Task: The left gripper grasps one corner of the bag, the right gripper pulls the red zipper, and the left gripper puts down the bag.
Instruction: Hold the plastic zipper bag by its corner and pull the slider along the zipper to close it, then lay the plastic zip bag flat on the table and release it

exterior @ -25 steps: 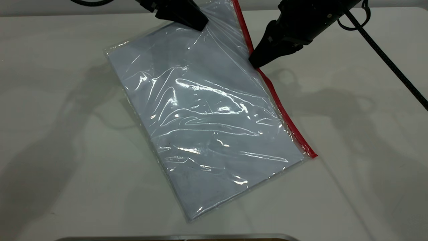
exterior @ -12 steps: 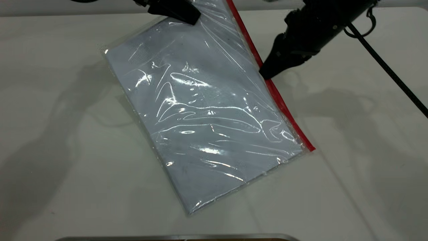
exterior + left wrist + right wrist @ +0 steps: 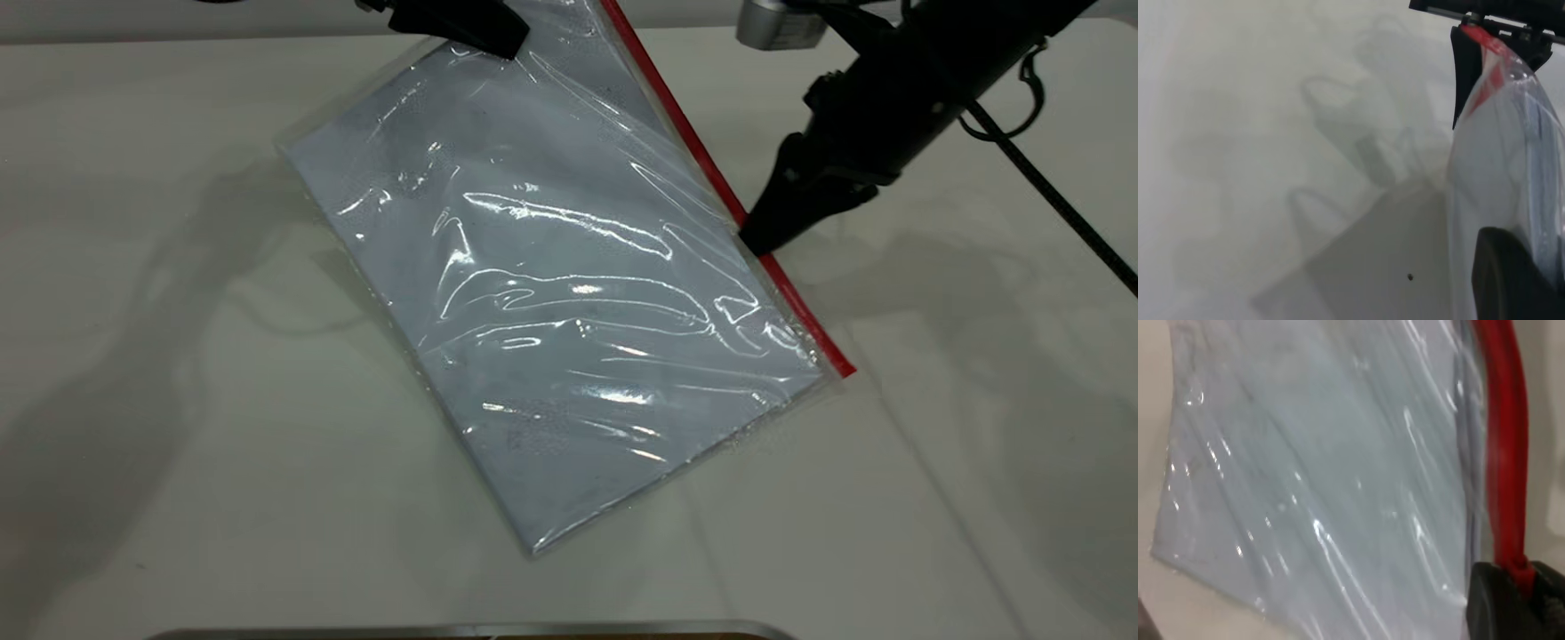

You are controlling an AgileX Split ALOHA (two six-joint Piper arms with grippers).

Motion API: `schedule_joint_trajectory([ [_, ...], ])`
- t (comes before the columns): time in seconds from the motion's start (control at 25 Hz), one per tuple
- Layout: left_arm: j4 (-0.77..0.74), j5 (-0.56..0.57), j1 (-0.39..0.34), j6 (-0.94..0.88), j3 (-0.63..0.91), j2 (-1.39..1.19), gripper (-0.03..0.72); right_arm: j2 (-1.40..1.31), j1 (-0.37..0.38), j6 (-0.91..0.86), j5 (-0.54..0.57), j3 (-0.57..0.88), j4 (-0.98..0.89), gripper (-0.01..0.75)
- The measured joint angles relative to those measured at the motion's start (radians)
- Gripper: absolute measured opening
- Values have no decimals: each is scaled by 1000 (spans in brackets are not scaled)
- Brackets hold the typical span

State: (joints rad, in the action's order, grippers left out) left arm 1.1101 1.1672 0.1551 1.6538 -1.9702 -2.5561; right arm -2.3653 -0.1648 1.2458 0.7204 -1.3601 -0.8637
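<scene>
Clearly we handle a limp, slippery bag [image 3: 569,293]: left gripper [image 3: 484,31] clamps its corner, right gripper [image 3: 763,238] pinches the red zipper [image 3: 711,173].

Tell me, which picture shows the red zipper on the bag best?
The exterior view: the red zipper runs almost whole along the bag's edge, with the right gripper pinching it partway. The right wrist view shows a close stretch entering that gripper. The left wrist view shows only a red bit at the far end, by the right gripper.
</scene>
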Motion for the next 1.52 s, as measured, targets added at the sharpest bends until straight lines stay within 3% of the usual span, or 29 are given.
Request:
schedule_joint_trajectory([
  [0.6, 4, 0, -3, 0, 0, 0, 51, -4, 81, -279, 185, 0, 265, 85],
  [1.12, -16, -2, -13, 0, 0, 0, 51, -4, 88, -360, 285, 1, 376, 103],
  [1.36, -16, -2, -13, 0, 0, 1, 68, -5, 88, -363, 248, 1, 360, 194],
  [1.44, -16, -2, -13, 0, 0, 1, 102, -5, 88, -363, 230, 1, 348, 260],
  [1.52, -16, -2, -13, -4, -1, 2, 182, -5, 88, -363, 219, 1, 339, 337],
])
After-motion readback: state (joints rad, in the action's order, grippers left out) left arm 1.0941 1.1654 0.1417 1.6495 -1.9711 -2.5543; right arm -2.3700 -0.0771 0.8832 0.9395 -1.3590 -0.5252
